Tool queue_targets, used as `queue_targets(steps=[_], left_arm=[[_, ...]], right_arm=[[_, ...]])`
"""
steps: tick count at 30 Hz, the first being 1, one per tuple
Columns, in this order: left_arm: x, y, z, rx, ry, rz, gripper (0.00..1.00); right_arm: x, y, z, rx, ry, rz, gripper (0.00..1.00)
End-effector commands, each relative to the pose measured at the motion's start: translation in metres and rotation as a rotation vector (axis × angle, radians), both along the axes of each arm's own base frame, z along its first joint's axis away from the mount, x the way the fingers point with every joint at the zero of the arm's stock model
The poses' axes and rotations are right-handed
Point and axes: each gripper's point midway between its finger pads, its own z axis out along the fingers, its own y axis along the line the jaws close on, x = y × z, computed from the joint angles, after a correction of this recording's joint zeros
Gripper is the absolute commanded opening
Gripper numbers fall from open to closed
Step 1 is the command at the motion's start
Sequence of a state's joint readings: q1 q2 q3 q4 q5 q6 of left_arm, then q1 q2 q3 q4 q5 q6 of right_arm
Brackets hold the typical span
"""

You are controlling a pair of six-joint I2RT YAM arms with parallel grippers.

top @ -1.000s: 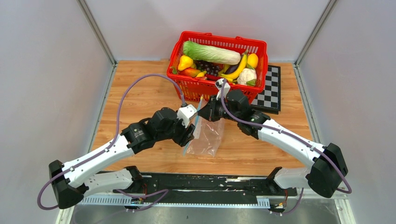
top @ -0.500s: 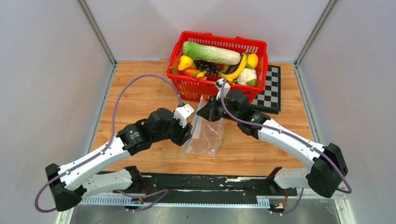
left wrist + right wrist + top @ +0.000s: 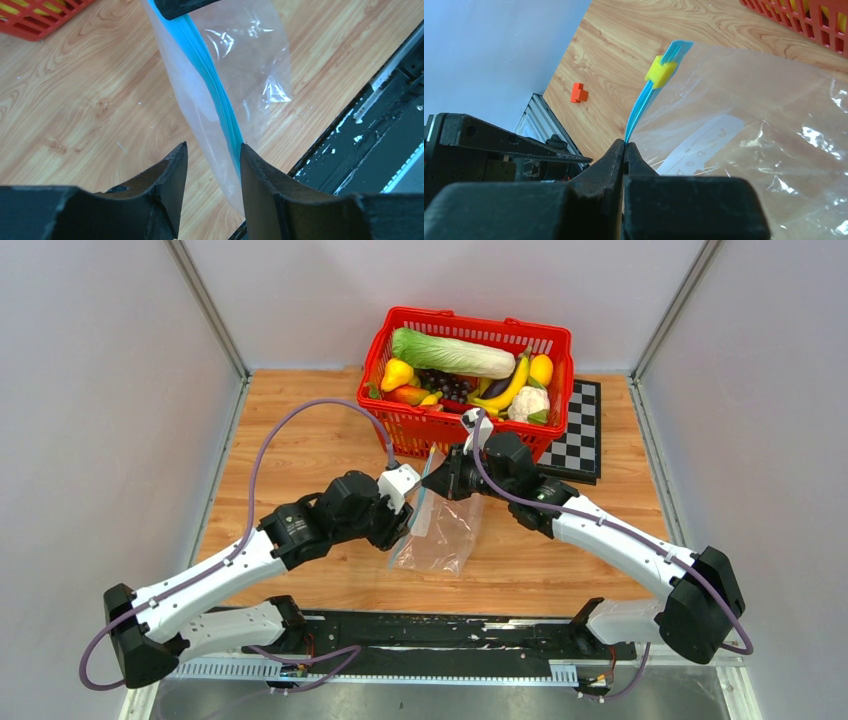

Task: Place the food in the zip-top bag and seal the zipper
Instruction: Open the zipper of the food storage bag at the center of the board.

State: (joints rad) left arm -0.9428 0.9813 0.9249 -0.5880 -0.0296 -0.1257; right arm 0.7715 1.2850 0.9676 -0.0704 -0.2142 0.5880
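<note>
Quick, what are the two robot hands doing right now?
Left gripper: open, fingers either side of the zip-top bag at its zipper, not clamped.
Right gripper: shut on the zipper.

The left arm [image 3: 215, 575] and right arm [image 3: 620, 535] reach forward from the near edge and angle inward, so their wrists nearly meet over the middle of the tabletop [image 3: 300, 440]. The left hand [image 3: 212, 150] points toward the right one, its fingers [image 3: 170, 175] parted with a clear gap, and the zipper [image 3: 222, 110] passes through that gap. The right hand [image 3: 625, 145] sits slightly farther from the bases, its fingers pressed tight together, pinching the zipper at its upper end
</note>
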Motion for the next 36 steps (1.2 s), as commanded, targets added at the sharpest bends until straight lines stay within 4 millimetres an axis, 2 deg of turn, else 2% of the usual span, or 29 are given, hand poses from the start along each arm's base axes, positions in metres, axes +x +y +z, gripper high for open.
queue_targets(steps=[1, 11, 14, 18, 21, 25, 27, 29, 32, 36], left_arm=[[0.010, 0.002, 0.008, 0.020, -0.043, 0.030, 0.49], [0.014, 0.003, 0.000, 0.033, -0.040, 0.052, 0.47], [0.016, 0.003, -0.008, 0.046, -0.035, 0.068, 0.49], [0.020, -0.008, -0.018, -0.009, -0.020, 0.089, 0.50], [0.022, -0.013, -0.018, -0.071, -0.028, 0.108, 0.45], [0.025, -0.011, -0.016, -0.104, -0.052, 0.134, 0.33], [0.025, -0.011, -0.014, -0.113, -0.061, 0.140, 0.21], [0.026, -0.011, -0.011, -0.128, -0.068, 0.147, 0.02], [0.029, -0.009, -0.003, -0.147, -0.085, 0.170, 0.00], [0.034, -0.001, 0.016, -0.160, -0.121, 0.210, 0.00]], right_arm=[[0.002, 0.003, 0.025, 0.044, -0.054, 0.005, 0.00], [-0.001, 0.002, 0.027, 0.046, -0.054, 0.012, 0.00], [-0.002, 0.003, 0.029, 0.055, -0.049, 0.022, 0.00], [-0.003, 0.005, 0.032, 0.071, -0.042, 0.023, 0.00], [-0.003, 0.005, 0.033, 0.073, -0.038, 0.019, 0.00], [-0.003, 0.005, 0.032, 0.070, -0.033, 0.019, 0.00], [-0.003, 0.005, 0.033, 0.072, -0.034, 0.019, 0.00], [-0.004, 0.005, 0.034, 0.074, -0.036, 0.020, 0.00], [-0.005, 0.003, 0.034, 0.069, -0.040, 0.022, 0.09], [-0.008, 0.003, 0.039, 0.065, -0.045, 0.039, 0.39]])
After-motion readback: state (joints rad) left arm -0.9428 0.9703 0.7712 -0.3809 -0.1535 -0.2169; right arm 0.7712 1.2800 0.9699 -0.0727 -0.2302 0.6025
